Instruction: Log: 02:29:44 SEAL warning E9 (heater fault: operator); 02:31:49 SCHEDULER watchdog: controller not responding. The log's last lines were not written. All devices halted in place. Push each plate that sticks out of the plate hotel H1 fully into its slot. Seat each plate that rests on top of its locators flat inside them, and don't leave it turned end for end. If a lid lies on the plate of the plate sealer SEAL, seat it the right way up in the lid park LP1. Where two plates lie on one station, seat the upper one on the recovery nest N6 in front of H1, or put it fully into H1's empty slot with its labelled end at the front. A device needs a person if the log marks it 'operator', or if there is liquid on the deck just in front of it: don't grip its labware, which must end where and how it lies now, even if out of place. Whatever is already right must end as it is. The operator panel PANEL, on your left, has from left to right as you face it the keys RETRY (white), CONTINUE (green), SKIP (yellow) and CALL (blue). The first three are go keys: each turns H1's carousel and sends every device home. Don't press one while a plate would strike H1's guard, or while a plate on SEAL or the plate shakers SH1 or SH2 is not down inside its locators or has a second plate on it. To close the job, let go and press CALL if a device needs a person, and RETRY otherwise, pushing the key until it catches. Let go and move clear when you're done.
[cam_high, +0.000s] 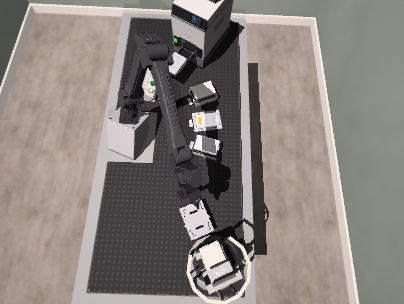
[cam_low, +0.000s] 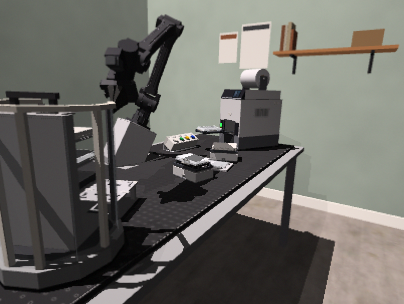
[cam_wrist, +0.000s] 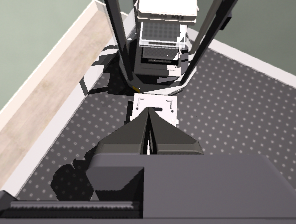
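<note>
Arm stretched toward the plate hotel
The fingers are pressed together on nothing, hanging over the recovery nest (cam_wrist: 153, 106) before the plate hotel (cam_high: 192, 272).

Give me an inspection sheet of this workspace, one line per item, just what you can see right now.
Surface: dark perforated deck on a grey table, wood-look floor around.
Job's things: plate hotel at the near end, white nest before it; three stations with plates in a row; sealer at the far end; key panel.
Clutter: nothing seen.
End effector: shut, empty, above the deck facing the hotel.
Cables: dark cable by the hotel.
Surroundings: wall shelf, two posters.
</note>
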